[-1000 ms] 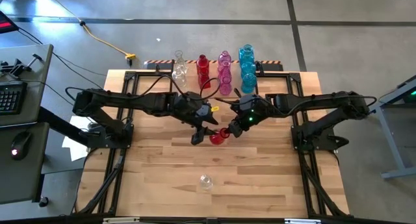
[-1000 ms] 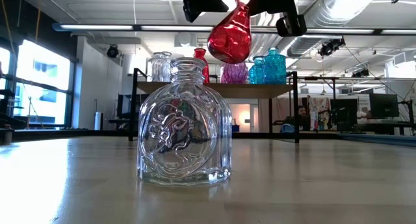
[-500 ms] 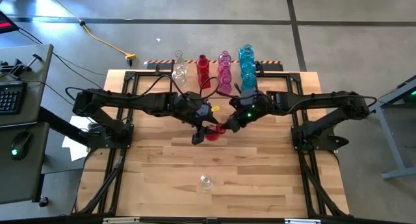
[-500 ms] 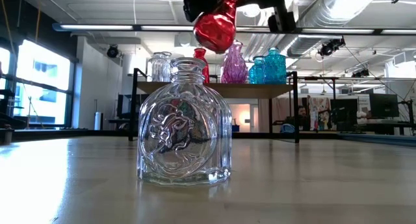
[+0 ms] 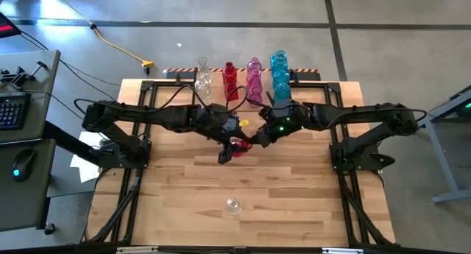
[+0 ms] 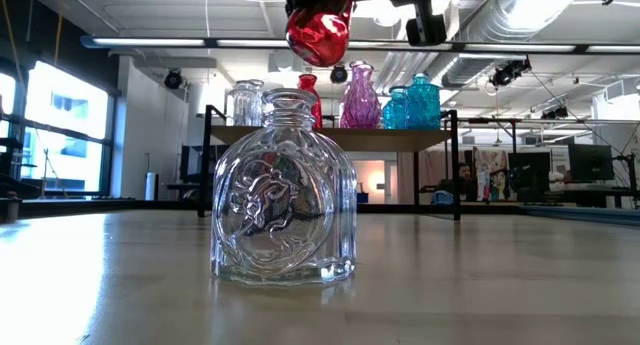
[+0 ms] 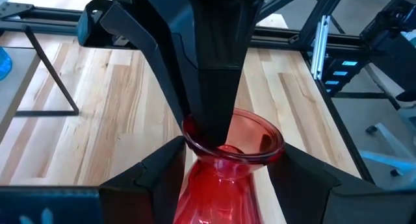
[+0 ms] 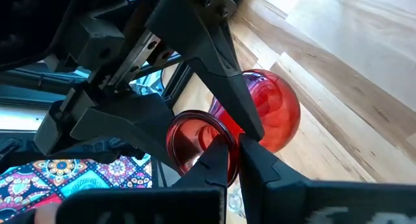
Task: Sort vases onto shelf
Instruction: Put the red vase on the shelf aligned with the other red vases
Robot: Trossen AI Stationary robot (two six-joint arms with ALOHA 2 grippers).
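Right claw (image 8: 234, 160) pinches red vase (image 8: 266, 117) by its rim above the table (image 5: 294, 202); left claw (image 7: 224, 165) closes on its neck.

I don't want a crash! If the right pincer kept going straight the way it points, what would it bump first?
Probably the left pincer: the right pincer points at it, both around the red vase.

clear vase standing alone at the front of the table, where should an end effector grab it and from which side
Probably by the short narrow neck, coming straight down from above. The clear vase stands upright on the tabletop with a wide, squarish embossed body that the fingers may not span, while its neck is slimmer, with a lip above to stop slipping. Nothing stands close around it, so the fingers can close from any side.
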